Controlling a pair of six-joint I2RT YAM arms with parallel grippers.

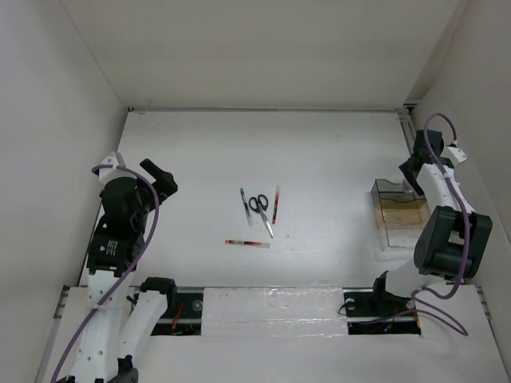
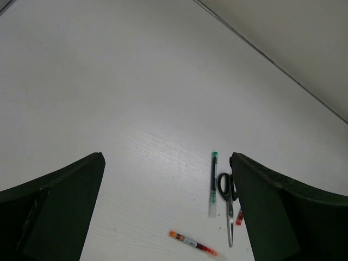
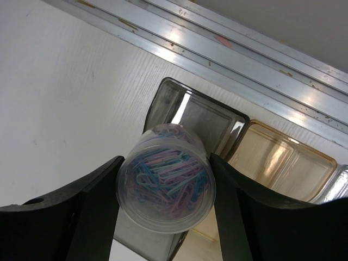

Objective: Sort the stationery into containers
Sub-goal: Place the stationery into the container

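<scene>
Barely begun: on the table (image 1: 319, 152), the grey container (image 3: 209, 119) and amber container (image 3: 283, 163) look empty, and a third is cut off. The right hand (image 3: 166, 159) clenches a tub of paper clips (image 3: 165, 182) above the grey one; the left hand (image 2: 166, 157) hangs released. Scissors (image 1: 259, 207), green pen (image 1: 243, 199) and two red pens (image 1: 275, 204) (image 1: 247, 242) wait mid-table.

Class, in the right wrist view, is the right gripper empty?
No, the right gripper holds a round clear tub of pastel paper clips over the smoky grey box.
</scene>
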